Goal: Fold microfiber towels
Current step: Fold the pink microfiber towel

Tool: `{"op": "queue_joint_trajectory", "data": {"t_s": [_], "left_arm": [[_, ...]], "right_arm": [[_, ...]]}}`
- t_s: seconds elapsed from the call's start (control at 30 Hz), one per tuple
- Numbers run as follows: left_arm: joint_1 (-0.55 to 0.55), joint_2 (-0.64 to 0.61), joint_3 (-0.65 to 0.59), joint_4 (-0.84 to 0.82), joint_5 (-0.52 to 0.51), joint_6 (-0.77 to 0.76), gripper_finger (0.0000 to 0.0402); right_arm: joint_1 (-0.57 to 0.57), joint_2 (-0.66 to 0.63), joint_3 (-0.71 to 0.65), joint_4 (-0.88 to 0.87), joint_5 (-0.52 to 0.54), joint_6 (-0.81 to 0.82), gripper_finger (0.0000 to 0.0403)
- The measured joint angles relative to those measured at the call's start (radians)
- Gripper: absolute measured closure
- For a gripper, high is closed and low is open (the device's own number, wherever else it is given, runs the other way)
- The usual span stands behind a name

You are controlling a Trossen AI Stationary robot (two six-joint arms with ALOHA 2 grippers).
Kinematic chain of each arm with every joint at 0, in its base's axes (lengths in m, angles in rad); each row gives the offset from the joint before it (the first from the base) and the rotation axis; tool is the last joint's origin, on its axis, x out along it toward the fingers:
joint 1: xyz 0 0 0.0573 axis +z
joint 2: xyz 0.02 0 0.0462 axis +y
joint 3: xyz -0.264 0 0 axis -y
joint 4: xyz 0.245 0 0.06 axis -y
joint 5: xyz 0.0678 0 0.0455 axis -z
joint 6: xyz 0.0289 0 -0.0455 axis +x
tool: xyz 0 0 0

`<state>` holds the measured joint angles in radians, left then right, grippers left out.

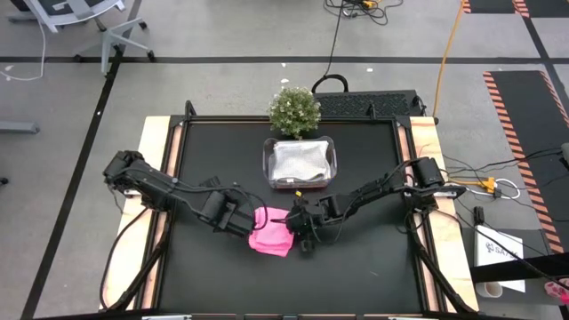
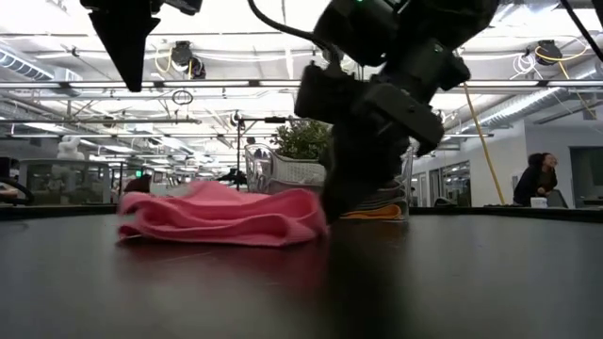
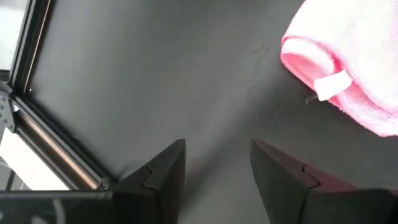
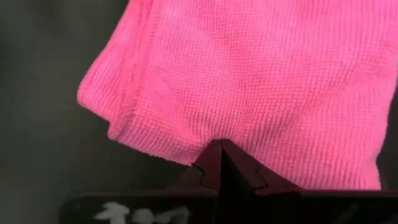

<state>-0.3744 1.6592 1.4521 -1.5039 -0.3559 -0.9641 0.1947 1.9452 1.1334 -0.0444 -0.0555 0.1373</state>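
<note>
Black tabletop [image 1: 213,267]: pink towel [image 1: 271,233] folded, rumpled; left pincer [image 1: 252,222] open, right pincer [image 1: 299,233] closed, empty.

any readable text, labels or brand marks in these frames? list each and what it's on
None can be read.
White marks on the right hand housing, right wrist view: too blurred to read.
White tag on the pink towel, left wrist view: no print visible.
Printed white box on the floor right of the table, high view: lettering too small to read.
</note>
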Motion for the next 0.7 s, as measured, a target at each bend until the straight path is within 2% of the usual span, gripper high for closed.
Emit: {"op": "queue_joint_trajectory", "data": {"t_s": [0.2,0.4,0.57,0.7], "left_arm": [[0.000,0.000,0.000,0.088,-0.014,0.013,0.0220],[0.000,0.000,0.000,0.236,-0.092,0.018,0.0220],[0.017,0.001,-0.003,0.438,-0.226,0.056,0.0220],[0.052,0.002,-0.085,0.724,-0.232,0.168,0.0220]], "right_arm": [[0.009,-0.061,-0.077,-0.107,-0.001,-0.001,0.0403],[0.020,-0.237,-0.208,-0.173,-0.002,0.008,0.0403],[0.048,-0.420,-0.300,-0.156,-0.003,0.065,0.0403],[0.064,-0.495,-0.367,-0.063,0.005,0.141,0.0403]]}}
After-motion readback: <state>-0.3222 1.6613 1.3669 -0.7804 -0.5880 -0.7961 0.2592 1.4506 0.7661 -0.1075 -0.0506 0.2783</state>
